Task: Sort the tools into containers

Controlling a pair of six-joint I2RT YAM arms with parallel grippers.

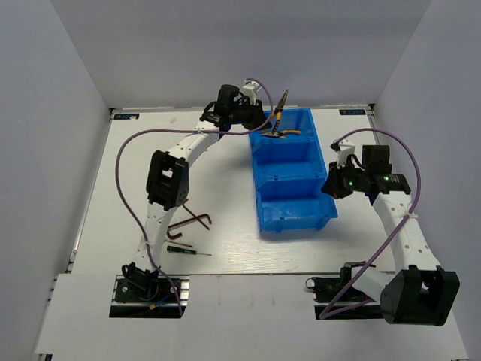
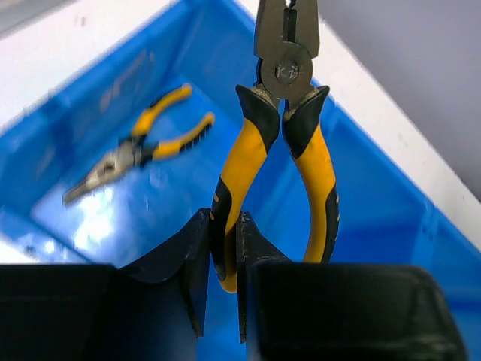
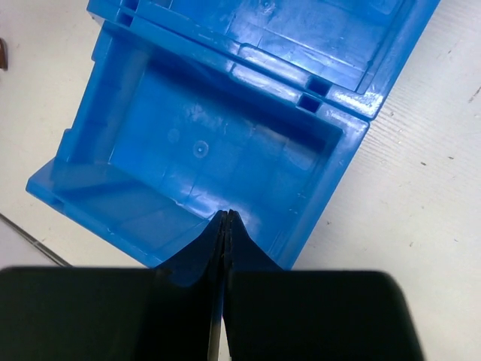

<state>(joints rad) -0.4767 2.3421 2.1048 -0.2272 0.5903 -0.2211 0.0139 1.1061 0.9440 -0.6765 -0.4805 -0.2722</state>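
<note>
Yellow-handled pliers (image 2: pixel 289 150) jut nose-outward from the left hand (image 2: pixel 223 229), which is clamped on one handle above the far compartment (image 2: pixel 391 210) of the blue bin (image 1: pixel 285 162). A second pair (image 2: pixel 139 150) lies below that hand, to its left. The right hand (image 3: pixel 225 219), pressed together and empty, hovers over the near compartment (image 3: pixel 150 135).

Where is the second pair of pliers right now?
Top view, far end of the blue bin: the left gripper pinches one yellow handle, holding the first pliers above the far compartment, over the second pliers lying inside.

Top view looks down from behind; both wrist views closely face the blue bin (image 1: pixel 289 154).
</note>
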